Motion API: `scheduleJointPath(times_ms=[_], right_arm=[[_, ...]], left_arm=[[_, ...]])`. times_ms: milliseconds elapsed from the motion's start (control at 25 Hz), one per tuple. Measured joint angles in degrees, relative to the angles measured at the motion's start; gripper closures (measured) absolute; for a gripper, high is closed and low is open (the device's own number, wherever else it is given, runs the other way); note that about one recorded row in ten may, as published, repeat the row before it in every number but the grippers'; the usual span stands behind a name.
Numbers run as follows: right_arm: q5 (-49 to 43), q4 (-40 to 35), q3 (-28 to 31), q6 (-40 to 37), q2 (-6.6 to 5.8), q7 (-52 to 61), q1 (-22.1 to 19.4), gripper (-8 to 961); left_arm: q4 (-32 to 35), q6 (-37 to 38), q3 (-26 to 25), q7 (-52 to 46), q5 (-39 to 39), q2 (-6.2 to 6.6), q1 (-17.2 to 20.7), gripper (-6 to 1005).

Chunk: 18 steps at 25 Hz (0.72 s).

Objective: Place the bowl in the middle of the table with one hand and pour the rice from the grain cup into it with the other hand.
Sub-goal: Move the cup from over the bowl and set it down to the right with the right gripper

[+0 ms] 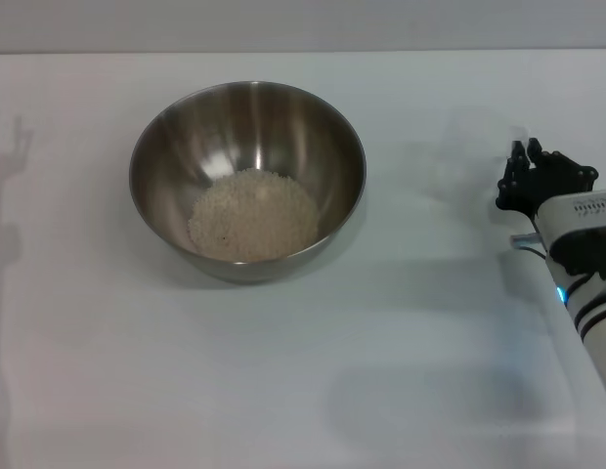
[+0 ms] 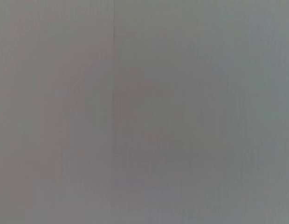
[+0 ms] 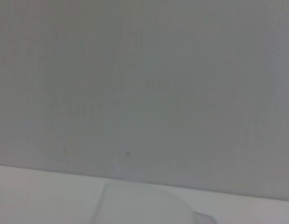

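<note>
A row of small dark marks runs along the white casing of the right arm at the right edge of the head view, too small to make out; no readable writing shows. The bowl (image 1: 247, 181) is a round stainless-steel vessel with a thin rolled rim and a brushed grey inside that carries soft reflections; it stands upright on the counter (image 1: 381, 342) in the upper left-centre of the frame. Inside it the rice (image 1: 253, 215) lies as a loose, low heap of small off-white grains, spread over the bottom and leaning a little toward the nearer wall. The counter is a plain, smooth white surface filling nearly the whole view, with a pale grey wall band along the top edge. The right pincer (image 1: 526, 176) is black and angular, reaching in from the right edge at mid-height, well apart from the bowl, its fingers pointing up-frame away from the camera; the arm behind it is white with black bands and a small blue light. Something pale and clear seems to stand at its fingertips, but whether the pincer holds it, or how wide it stands, cannot be told. The right wrist view shows grey wall above the white counter and a faint translucent curved rim, likely the grain cup (image 3: 149, 205), at the bottom edge. The left wrist view shows only a flat grey surface, and the left pincer is out of sight.
</note>
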Motion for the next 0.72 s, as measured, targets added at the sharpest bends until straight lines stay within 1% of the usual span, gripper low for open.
scheduleJointPath(times_ms=[80,240,280,480,560,640,680,720], right_arm=[[0.0,0.82,-1.37,-2.52,0.05,-0.41,-1.15,824],[0.25,1.98,-1.21,-3.4,-0.04,-2.57,-2.56,813],[0.43,2.48,-1.0,-3.93,-0.04,-4.51,-3.48,779],[0.47,4.23,-1.09,-4.98,-0.11,-6.54,-5.53,607],[0.36,4.49,-1.24,-5.58,-0.13,-6.69,-5.95,516],[-0.26,4.88,-1.96,-8.04,-0.05,-6.83,-6.93,425],[-1.05,5.72,-2.86,-12.46,0.04,-6.84,-8.24,380],[-1.05,5.72,-2.86,-12.46,0.04,-6.84,-8.24,380]], left_arm=[[0.0,0.05,-0.01,0.0,0.0,0.06,0.1,159],[0.0,0.12,-0.08,0.0,0.0,0.08,0.16,159],[0.0,0.14,-0.09,0.01,0.0,0.08,0.13,159],[0.0,0.17,-0.09,0.0,0.0,0.15,-0.05,159],[0.0,0.18,-0.09,0.01,0.0,0.15,-0.06,159],[0.0,0.18,-0.09,0.0,0.0,0.16,-0.12,159],[0.0,0.18,-0.09,0.0,0.0,0.16,-0.13,159],[0.0,0.17,-0.09,0.0,0.0,0.16,-0.14,159]])
